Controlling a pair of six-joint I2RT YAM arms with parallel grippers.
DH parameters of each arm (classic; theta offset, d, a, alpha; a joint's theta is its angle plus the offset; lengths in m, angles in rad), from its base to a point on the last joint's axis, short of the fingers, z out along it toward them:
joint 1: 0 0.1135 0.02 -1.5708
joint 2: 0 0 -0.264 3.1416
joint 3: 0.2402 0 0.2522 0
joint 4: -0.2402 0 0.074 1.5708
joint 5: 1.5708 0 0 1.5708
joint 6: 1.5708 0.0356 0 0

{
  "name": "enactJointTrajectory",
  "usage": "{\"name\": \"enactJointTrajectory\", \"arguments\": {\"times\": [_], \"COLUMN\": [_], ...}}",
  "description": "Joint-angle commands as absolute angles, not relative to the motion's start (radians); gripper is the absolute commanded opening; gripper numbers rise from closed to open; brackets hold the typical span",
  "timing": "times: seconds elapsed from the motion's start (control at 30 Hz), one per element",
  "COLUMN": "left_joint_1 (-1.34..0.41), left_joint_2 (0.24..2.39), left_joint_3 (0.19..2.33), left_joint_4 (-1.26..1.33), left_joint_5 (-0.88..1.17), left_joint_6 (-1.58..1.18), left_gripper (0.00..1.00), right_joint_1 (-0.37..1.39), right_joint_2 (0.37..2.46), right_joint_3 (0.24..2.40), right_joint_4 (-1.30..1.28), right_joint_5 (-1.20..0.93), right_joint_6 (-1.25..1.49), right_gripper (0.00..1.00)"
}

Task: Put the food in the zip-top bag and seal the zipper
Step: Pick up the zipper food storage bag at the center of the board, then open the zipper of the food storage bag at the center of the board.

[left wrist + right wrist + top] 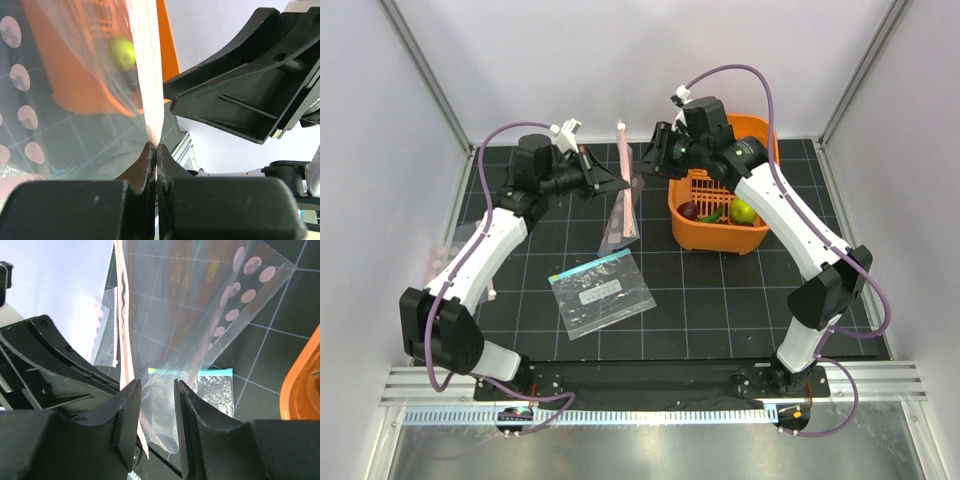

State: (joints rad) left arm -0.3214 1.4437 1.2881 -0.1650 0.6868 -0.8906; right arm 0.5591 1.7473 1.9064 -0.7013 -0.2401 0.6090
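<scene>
The zip-top bag (620,215) hangs upright over the mat, with its pink zipper (624,170) running along the edge. My left gripper (617,184) is shut on the zipper strip (153,75), with the jaws pinched near its middle. My right gripper (647,160) is open, and the clear bag film (200,305) and the zipper (121,315) lie between and just beyond its jaws (157,390). A maroon piece (689,210), a green chili (713,214) and a green round fruit (743,212) lie in the orange basket (758,135). The yellow pepper is not visible.
A second clear bag with a teal strip and white label (601,290) lies flat on the mat in front of the left arm and also shows in the right wrist view (212,390). The orange basket stands at the back right, close behind the right gripper. Enclosure walls stand on both sides.
</scene>
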Motion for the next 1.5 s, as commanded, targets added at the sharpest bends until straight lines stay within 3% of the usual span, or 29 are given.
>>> {"name": "enactJointTrajectory", "arguments": {"times": [0.0, 0.43, 0.97, 1.23, 1.47], "left_joint_1": [-0.327, -0.344, -0.353, -0.353, -0.351], "left_joint_2": [1.414, 1.434, 1.425, 1.416, 1.419], "left_joint_3": [1.292, 1.301, 1.298, 1.29, 1.287], "left_joint_4": [-0.104, -0.089, -0.084, -0.083, -0.081], "left_joint_5": [0.723, 0.746, 0.721, 0.712, 0.722], "left_joint_6": [-0.897, -0.9, -0.887, -0.877, -0.879], "left_gripper": [0.0, 0.0, 0.0, 0.0, 0.0], "right_joint_1": [0.56, 0.56, 0.561, 0.561, 0.561], "right_joint_2": [1.733, 1.756, 1.749, 1.727, 1.723], "right_joint_3": [1.944, 1.927, 1.902, 1.887, 1.894], "right_joint_4": [-0.64, -0.629, -0.637, -0.643, -0.609], "right_joint_5": [-0.279, -0.336, -0.35, -0.336, -0.359], "right_joint_6": [0.618, 0.623, 0.623, 0.611, 0.63], "right_gripper": [0.4, 0.39, 0.29, 0.29, 0.43]}}
